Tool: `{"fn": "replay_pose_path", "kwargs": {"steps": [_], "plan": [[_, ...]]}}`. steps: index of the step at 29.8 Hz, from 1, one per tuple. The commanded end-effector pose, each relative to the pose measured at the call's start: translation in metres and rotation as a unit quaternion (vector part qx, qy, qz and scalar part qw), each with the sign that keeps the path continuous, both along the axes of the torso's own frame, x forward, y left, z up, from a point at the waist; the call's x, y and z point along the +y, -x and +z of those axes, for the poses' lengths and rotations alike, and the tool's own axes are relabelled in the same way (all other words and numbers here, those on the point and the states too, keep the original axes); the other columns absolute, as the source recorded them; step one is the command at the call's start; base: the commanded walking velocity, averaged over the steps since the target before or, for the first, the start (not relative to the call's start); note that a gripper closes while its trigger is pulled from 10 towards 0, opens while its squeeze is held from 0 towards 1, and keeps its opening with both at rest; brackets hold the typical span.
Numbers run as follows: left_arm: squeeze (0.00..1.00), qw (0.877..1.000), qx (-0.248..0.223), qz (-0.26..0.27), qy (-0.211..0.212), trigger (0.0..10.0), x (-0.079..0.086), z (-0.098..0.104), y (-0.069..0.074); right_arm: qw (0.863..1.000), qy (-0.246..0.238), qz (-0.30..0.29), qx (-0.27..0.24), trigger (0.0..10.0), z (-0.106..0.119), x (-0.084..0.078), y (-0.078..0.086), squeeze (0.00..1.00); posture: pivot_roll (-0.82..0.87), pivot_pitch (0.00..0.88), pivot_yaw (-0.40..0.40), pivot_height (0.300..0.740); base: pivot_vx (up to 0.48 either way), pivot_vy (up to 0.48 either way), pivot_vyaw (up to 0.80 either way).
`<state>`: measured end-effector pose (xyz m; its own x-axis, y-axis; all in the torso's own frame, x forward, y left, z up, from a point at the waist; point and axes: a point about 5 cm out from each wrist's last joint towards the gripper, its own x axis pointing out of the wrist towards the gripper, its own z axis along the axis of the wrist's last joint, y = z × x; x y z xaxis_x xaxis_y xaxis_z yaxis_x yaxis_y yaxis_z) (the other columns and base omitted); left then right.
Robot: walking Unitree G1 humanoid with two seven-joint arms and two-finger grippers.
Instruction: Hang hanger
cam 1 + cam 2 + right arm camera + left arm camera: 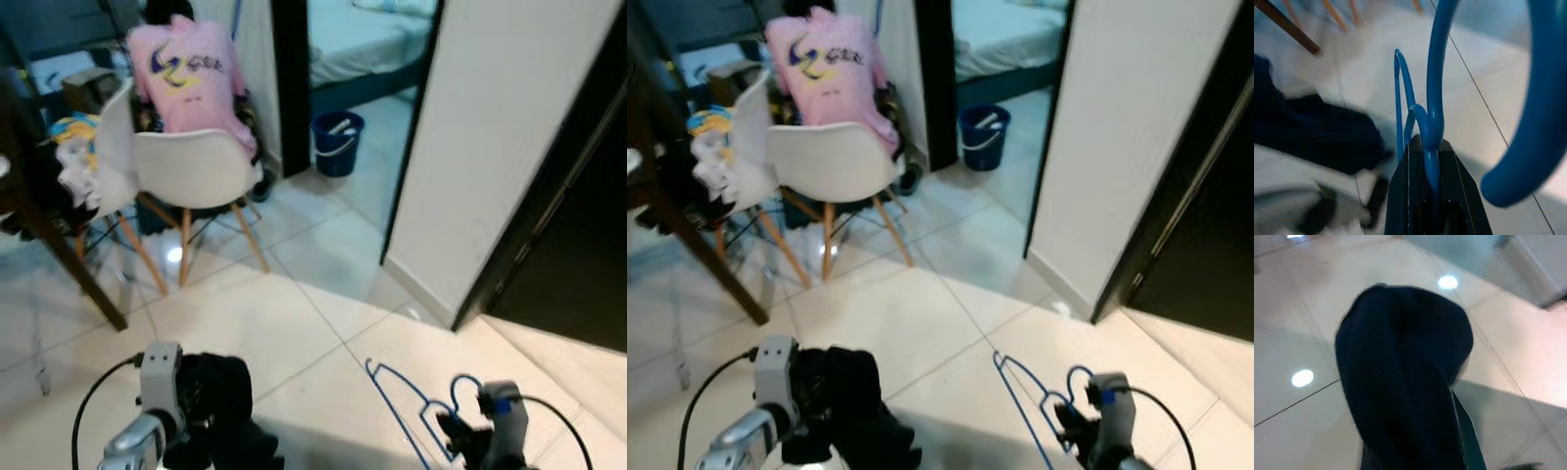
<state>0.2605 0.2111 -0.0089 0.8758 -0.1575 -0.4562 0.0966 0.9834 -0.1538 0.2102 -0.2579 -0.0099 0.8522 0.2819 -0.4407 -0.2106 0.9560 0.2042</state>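
A blue wire hanger (404, 406) is held low above the tiled floor at the lower right, with my right gripper (457, 432) shut on its neck just below the hook (1537, 107). In the right wrist view the black fingers (1449, 196) pinch the blue wire. At the lower left my left gripper (201, 411) holds a dark navy garment (220, 401) that drapes over its fingers. The same dark cloth (1405, 377) hides the fingers in the left wrist view.
A white chair (191, 171) with wooden legs stands ahead on the left, a person in a pink shirt (191, 73) sitting there. A dark table leg (69, 264) slants at far left. A blue bucket (338, 142) sits in a doorway. A white wall corner (470, 176) rises at right.
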Motion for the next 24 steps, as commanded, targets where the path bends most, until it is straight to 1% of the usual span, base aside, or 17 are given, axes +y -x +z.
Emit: {"fn": "replay_pose_path", "kwargs": {"steps": [1, 24], "plan": [[0.0, 1.0, 0.0, 0.001, -0.004, 10.0, 0.0012, -0.0012, 0.002, 1.0, 0.001, -0.001, 0.022, 10.0, -0.007, -0.0024, 0.0099, 0.0, 0.01, 0.126, 0.0, 0.74, 0.0, 0.0, 0.78], [0.0, 1.0, -0.006, -0.009, -0.01, 10.0, -0.0019, -0.0005, 0.0024, 1.0, -0.002, -0.007, 0.019, 10.0, -0.0073, -0.0029, 0.0101, 0.0, 0.0, 0.116, 0.004, 0.74, 0.0, 0.0, 0.78]]}}
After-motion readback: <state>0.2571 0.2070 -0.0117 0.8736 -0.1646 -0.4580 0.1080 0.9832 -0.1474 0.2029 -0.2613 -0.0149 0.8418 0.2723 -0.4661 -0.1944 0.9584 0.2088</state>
